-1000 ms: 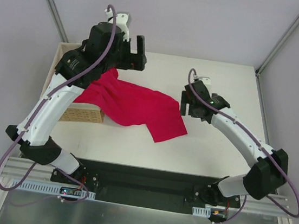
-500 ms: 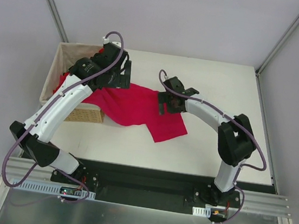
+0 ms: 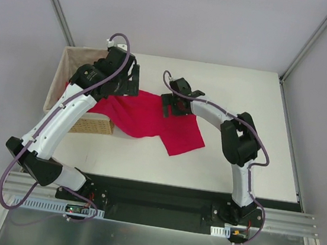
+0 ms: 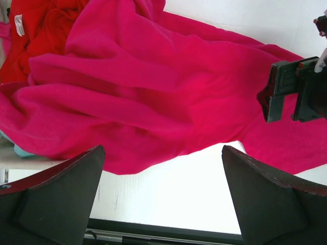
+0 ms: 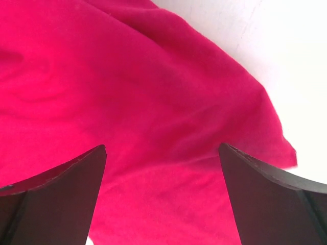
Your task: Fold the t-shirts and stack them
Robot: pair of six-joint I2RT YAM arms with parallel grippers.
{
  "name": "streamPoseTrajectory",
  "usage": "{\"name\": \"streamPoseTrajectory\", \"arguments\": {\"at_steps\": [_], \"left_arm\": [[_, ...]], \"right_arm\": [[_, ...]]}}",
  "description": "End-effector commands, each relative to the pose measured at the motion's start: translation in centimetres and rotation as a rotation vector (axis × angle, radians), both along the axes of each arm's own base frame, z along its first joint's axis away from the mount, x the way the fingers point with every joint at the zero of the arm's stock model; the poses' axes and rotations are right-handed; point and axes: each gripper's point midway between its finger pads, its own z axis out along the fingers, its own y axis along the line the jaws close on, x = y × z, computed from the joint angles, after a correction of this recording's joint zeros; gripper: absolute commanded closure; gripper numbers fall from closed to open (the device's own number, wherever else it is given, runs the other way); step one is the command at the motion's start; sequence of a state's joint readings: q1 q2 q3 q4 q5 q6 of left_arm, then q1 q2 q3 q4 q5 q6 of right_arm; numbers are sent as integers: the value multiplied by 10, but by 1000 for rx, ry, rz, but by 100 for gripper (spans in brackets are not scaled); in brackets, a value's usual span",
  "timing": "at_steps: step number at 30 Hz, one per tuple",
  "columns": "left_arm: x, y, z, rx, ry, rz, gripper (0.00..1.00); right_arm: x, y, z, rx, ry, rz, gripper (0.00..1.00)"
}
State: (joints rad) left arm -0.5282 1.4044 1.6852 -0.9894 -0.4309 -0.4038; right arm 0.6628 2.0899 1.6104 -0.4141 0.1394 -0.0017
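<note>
A magenta-crimson t-shirt [image 3: 152,118] lies crumpled, half out of the wicker basket [image 3: 91,127] and spread onto the white table. It fills the left wrist view [image 4: 153,87] and the right wrist view [image 5: 127,102]. A brighter red shirt [image 4: 46,25] with a small white label sits in the basket. My left gripper [image 3: 128,82] is open and empty, above the shirt's left part near the basket. My right gripper [image 3: 174,105] is open and empty, over the shirt's upper right part; it also shows in the left wrist view [image 4: 296,94].
The wicker basket stands at the table's left edge with more cloth inside, including a bit of teal [image 4: 20,150]. Bare white table [image 3: 236,161] lies to the right and front of the shirt. A black rail [image 3: 154,199] runs along the near edge.
My right gripper has swung left from the table's right middle onto the shirt. My left gripper has come down from higher up but is still well above the shirt by the basket.
</note>
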Motion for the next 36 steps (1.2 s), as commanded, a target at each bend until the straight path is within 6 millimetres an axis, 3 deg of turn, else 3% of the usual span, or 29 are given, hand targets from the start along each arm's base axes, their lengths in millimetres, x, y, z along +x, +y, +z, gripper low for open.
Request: {"name": "streamPoseTrajectory", "arguments": {"at_steps": [1,11,14,18,22,24,25,26,28,30,33,36], "left_arm": [[-6,14,10,26,-33,18,1],[-8,15,21,8,-61,16,1],[-9,16,21,8,-63,19,1],[-12,19,18,16,-59,23,1],[-14,21,18,14,-61,29,1],[-16,22,16,13,-60,30,1],[-16,23,17,11,-62,30,1],[-17,23,17,12,-62,32,1],[-19,24,15,11,-59,33,1],[-19,25,14,14,-57,33,1],[-19,27,14,19,-57,35,1],[-18,27,14,20,-57,35,1]], "right_arm": [[19,2,-2,47,-6,-10,4],[9,-12,-36,40,83,-94,1],[7,-17,-42,32,94,-110,16],[1,-22,-48,25,108,-135,45],[-8,-25,-50,32,114,-143,66],[-10,-26,-54,33,120,-160,86],[-13,-27,-58,28,129,-161,89],[-15,-27,-57,20,123,-159,99],[-20,-25,-57,11,120,-151,99],[-21,-27,-56,1,102,-160,99],[-22,-29,-39,19,56,-173,99],[-13,-36,5,29,-45,-183,99]]}}
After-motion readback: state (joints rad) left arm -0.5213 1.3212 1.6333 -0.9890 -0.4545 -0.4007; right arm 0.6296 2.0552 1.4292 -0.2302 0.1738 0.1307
